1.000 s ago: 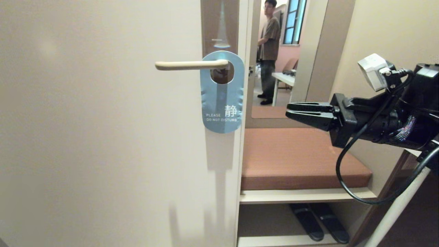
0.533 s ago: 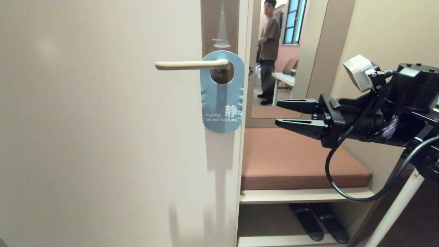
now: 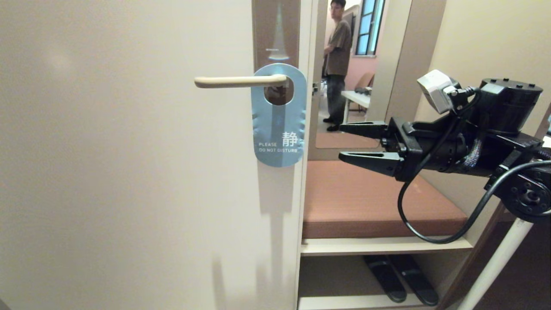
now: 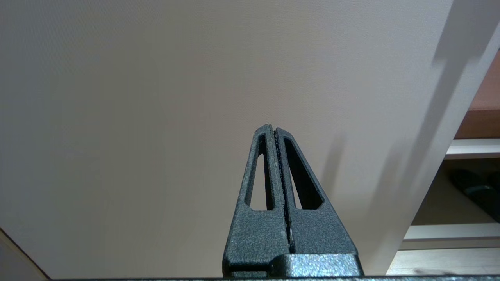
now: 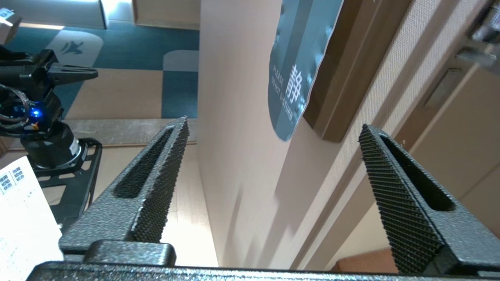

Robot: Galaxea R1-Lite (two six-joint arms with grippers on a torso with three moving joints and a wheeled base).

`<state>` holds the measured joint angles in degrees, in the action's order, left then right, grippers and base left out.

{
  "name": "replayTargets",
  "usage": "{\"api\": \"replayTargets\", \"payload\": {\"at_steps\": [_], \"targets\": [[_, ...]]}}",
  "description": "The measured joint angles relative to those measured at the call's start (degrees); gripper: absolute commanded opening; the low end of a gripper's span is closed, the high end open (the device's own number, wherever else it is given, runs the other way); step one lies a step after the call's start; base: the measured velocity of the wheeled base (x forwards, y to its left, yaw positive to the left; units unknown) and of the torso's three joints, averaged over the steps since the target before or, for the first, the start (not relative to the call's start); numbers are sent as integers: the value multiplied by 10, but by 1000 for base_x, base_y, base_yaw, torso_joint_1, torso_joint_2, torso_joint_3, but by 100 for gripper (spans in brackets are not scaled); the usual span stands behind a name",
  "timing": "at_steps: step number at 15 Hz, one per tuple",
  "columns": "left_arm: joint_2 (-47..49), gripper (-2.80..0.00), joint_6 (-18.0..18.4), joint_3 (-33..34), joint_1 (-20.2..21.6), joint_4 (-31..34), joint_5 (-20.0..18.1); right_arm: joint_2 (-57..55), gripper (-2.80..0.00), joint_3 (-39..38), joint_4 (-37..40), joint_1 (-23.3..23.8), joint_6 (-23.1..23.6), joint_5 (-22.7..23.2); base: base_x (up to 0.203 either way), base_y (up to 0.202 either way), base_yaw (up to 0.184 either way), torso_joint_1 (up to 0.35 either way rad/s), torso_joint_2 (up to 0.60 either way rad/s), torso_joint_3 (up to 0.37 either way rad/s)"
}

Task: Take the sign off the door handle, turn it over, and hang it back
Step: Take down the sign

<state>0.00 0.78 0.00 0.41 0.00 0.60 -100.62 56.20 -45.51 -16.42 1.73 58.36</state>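
Nearest the head camera, on the right: right end effector (image 3: 348,142) level, jaws parted wide, empty, aimed toward the door edge, close beside the sign (image 3: 279,129) but not touching. Left end effector (image 4: 274,134) low before the plain door face, clenched shut on nothing, parked.

Farther on: sign hanging by its hole from the door handle (image 3: 239,81), blue face out, reading PLEASE DO NOT DISTURB, lower half hanging a little off the door, over the brown plate (image 3: 275,30). Beyond the door edge: cushioned bench seat (image 3: 370,198), dark slippers (image 3: 400,280) on the shelf beneath, and a person (image 3: 337,60) reflected in the mirror above the bench.

Likely trouble: thin card hanging loose, close to the door, so a jaw could skid across its face and push it aside rather than get behind the edge. Pulling straight down would catch the hole on the lever; needs sliding off toward the free end. Card could also buckle or slip out during the flip.

Only in the right wrist view: sign (image 5: 299,66) seen at a steep slant, its lower end standing slightly off the door, plus patterned floor. Only in the head view: handle and hole.
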Motion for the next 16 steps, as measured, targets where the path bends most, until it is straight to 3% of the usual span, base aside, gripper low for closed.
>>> {"api": "replayTargets", "payload": {"at_steps": [16], "targets": [[0, -280, 0, 0, 0, 0, 0, -52, 0, 73, 0, -52, 1, 8, 0, 0, 0, 0, 0, 0]]}}
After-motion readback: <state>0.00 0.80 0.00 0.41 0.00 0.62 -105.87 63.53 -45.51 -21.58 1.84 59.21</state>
